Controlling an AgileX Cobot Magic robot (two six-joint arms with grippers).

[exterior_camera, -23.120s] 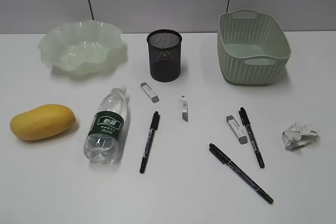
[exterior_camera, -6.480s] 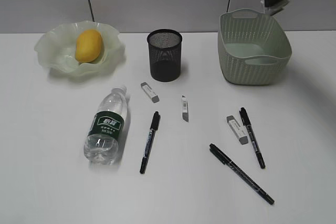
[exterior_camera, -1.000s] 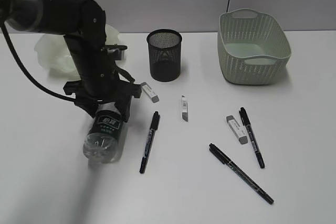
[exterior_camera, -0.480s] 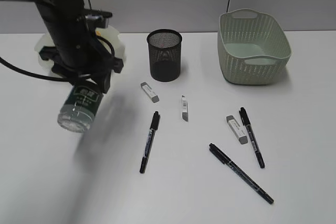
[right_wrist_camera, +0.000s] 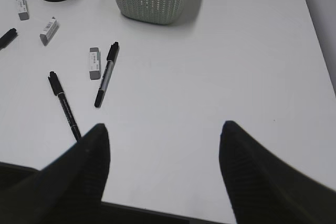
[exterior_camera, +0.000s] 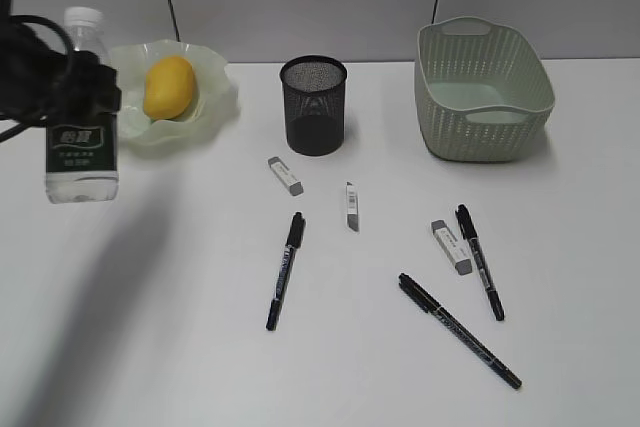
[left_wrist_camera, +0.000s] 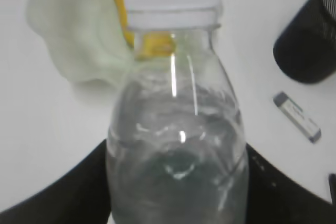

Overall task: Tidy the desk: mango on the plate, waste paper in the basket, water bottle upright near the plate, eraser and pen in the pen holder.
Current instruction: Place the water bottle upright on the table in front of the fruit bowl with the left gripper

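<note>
grey partition panels are standing behind the white table (exterior_camera: 330, 367), and nothing of the arms is showing in the exterior view except the left end effector (exterior_camera: 62, 87) at its far left edge. it is pinching the water bottle (exterior_camera: 82, 127) around the shoulder, upright, cap up, with the base hanging above the table just left of the plate (exterior_camera: 215, 97), where the mango (exterior_camera: 168, 86) is already lying. the right end effector (right_wrist_camera: 163, 145) is standing spread and empty over bare table, well away from the pens and erasers.

what could go wrong from here is mostly in the setting-down. the bottle is looking part full, so the water is likely sloshing; if the pinch is letting go while the base is off the surface or tilted, the bottle could tip and roll. the grip is sitting high on a smooth, soft wall, so it could also slip or swing in the hold. coming down too close to the plate risks catching the ruffled rim and nudging the mango. the waste paper is not showing in any view; i cannot tell whether it is in the basket (exterior_camera: 483, 87). the pen holder (exterior_camera: 313, 105) is waiting with the pens and erasers untouched.
</note>
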